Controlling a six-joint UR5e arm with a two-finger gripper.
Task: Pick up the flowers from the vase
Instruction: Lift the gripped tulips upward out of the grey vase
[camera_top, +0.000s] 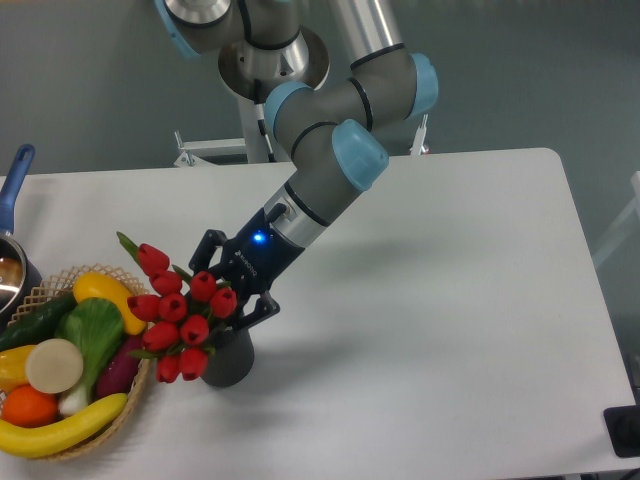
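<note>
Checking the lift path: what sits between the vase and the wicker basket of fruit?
In the camera view, nothing rests on the table between the vase and the basket; only the flowers overhang that narrow gap, reaching above the basket's rim.

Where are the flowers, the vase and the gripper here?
flowers (175, 320), fixed camera, on a middle red bud.
vase (230, 365), fixed camera, on its dark side wall.
gripper (232, 290), fixed camera, between its fingers at the bunch.

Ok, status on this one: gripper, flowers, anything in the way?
Gripper at the stems behind the flowers, closure unclear. Flowers in vase, leaning left. Fruit basket crowds the left side.
</note>
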